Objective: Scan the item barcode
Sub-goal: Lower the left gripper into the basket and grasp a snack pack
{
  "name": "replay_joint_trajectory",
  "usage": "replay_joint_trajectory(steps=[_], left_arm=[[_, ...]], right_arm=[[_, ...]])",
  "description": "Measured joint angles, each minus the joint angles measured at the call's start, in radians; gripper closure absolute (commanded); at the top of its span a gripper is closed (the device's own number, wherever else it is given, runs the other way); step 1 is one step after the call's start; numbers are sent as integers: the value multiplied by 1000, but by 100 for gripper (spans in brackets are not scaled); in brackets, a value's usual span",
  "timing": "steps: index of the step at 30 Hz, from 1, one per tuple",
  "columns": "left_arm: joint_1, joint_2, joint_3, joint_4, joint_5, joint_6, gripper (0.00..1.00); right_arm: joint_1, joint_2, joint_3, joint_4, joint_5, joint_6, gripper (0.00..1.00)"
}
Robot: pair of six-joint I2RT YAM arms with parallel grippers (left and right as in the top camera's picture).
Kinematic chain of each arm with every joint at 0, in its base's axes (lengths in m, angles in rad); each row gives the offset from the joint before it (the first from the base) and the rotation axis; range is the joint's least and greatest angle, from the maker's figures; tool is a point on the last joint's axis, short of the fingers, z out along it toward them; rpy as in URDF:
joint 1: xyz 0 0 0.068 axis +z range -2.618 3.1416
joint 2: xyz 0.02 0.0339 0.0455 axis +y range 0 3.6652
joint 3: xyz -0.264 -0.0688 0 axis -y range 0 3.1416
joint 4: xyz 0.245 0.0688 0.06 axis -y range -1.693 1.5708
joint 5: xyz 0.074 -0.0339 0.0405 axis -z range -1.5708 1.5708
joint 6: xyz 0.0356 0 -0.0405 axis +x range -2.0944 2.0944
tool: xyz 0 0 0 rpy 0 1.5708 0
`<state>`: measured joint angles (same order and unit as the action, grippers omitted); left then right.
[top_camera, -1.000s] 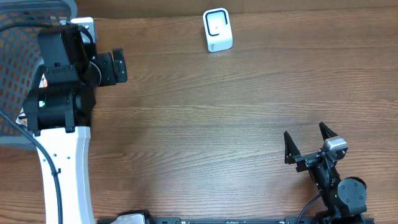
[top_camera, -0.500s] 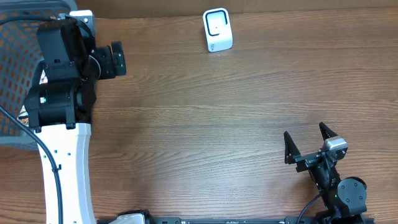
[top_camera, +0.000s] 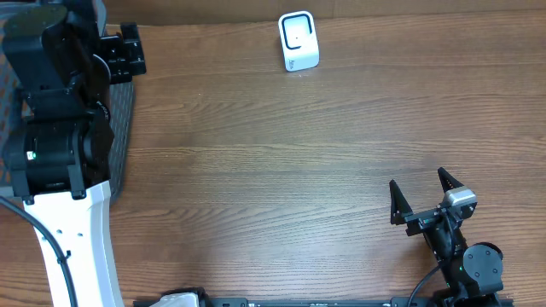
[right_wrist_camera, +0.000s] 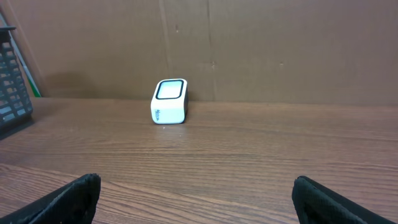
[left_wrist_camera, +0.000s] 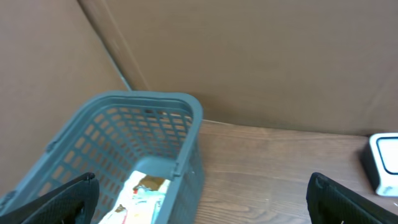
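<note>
- The left fingers point(left_wrist_camera: 62, 202), spread wide and holding nothing, have swung further back and left than a second ago and now face the grey-blue basket point(left_wrist_camera: 155, 102)
- The item point(left_wrist_camera: 144, 190), a white printed packet, lies inside the basket
- The right fingers point(top_camera: 397, 205) stay wide apart and empty at the table's point(top_camera: 273, 170) near right
- The white scanner point(top_camera: 299, 41) stands unmoved at the far edge

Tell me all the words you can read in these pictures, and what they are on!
No text here can be read.
Scanner: a small blue mark on its front, too blurred to read.
Packet in the basket: colourful print, too blurred to read.
No other writing shows.
</note>
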<state>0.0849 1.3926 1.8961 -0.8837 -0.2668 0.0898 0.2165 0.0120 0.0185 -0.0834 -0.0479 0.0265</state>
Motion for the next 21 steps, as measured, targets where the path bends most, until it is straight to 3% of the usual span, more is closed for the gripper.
replay_joint_trajectory(steps=[10, 21], left_arm=[[34, 26, 4, -23, -25, 24, 2], [338, 130, 4, -80, 156, 26, 0]], right_arm=[[0, 0, 0, 0, 0, 0, 0], [0, 0, 0, 0, 0, 0, 0]])
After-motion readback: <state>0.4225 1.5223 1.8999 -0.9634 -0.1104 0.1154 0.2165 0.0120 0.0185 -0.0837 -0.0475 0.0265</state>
